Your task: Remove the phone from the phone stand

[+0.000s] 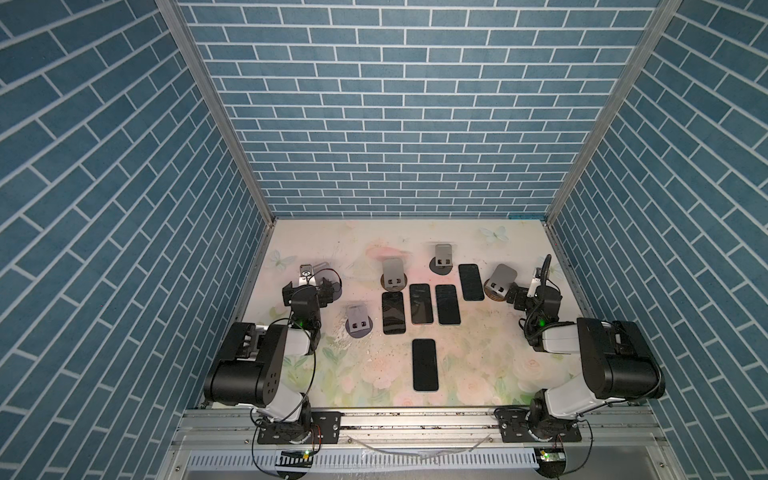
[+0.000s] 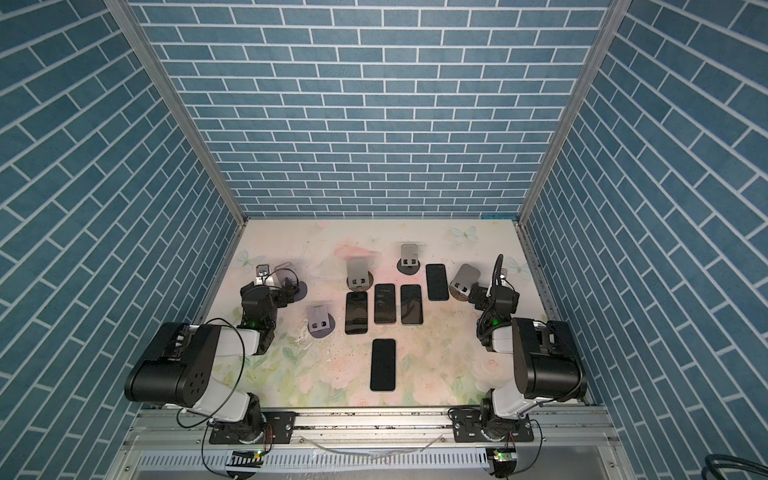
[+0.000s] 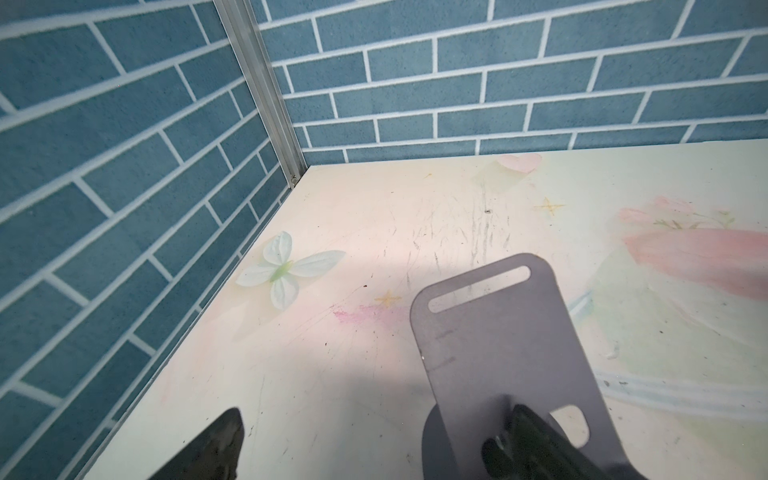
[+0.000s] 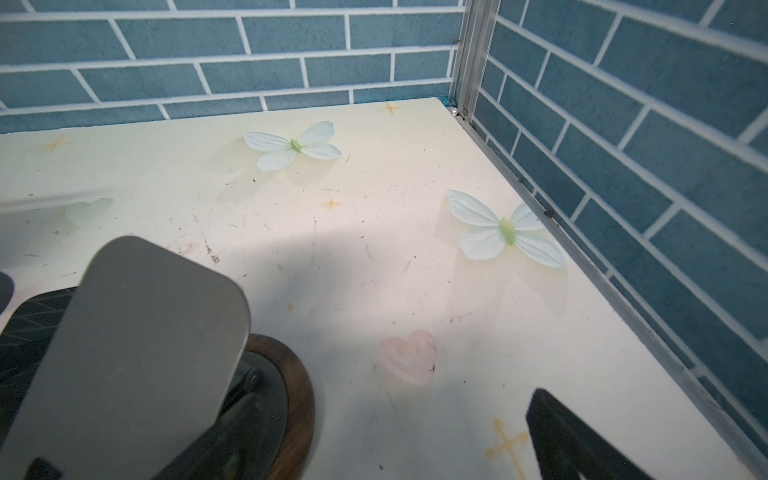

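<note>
Several black phones lie flat on the table in both top views, among them one (image 1: 471, 281) by the right stand and one (image 1: 425, 364) nearest the front. Several grey phone stands stand empty, such as the middle one (image 1: 394, 274). My left gripper (image 1: 326, 289) (image 3: 376, 442) is open at the far-left stand (image 3: 498, 340), one finger against its plate. My right gripper (image 1: 514, 297) (image 4: 374, 449) is open beside the wooden-based stand (image 1: 500, 280) (image 4: 145, 332), holding nothing. No phone shows on any stand.
Blue brick walls close in the back and both sides. Metal corner posts (image 3: 266, 95) (image 4: 469, 62) stand at the back corners. Two more stands (image 1: 443, 254) (image 1: 358, 319) sit at the back and at the left front. A metal rail (image 1: 415, 424) runs along the front edge.
</note>
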Robot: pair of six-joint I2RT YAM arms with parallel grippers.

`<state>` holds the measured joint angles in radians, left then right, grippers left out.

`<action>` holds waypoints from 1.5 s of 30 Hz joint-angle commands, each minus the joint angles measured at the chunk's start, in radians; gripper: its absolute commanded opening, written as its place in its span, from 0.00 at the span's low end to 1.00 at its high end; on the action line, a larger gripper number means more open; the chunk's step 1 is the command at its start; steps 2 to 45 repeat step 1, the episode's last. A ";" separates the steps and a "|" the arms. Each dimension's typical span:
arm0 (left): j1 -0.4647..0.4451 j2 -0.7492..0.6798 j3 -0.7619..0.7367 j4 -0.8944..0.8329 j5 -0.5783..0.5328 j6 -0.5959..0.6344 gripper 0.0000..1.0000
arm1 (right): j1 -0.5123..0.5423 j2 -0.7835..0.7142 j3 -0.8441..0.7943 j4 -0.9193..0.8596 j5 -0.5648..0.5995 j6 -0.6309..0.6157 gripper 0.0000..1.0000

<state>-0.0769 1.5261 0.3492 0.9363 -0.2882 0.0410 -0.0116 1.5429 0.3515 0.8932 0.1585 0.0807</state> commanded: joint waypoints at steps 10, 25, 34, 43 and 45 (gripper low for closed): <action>0.006 0.008 0.011 -0.010 -0.009 -0.002 1.00 | 0.001 0.000 0.027 0.003 -0.020 -0.027 0.99; 0.006 0.008 0.011 -0.010 -0.009 -0.002 1.00 | 0.001 0.000 0.027 0.003 -0.020 -0.027 0.99; 0.006 0.008 0.011 -0.010 -0.009 -0.002 1.00 | 0.001 0.000 0.027 0.003 -0.020 -0.027 0.99; 0.006 0.008 0.011 -0.010 -0.009 -0.002 1.00 | 0.001 0.000 0.027 0.003 -0.020 -0.027 0.99; 0.006 0.008 0.011 -0.010 -0.009 -0.002 1.00 | 0.001 0.000 0.027 0.003 -0.020 -0.027 0.99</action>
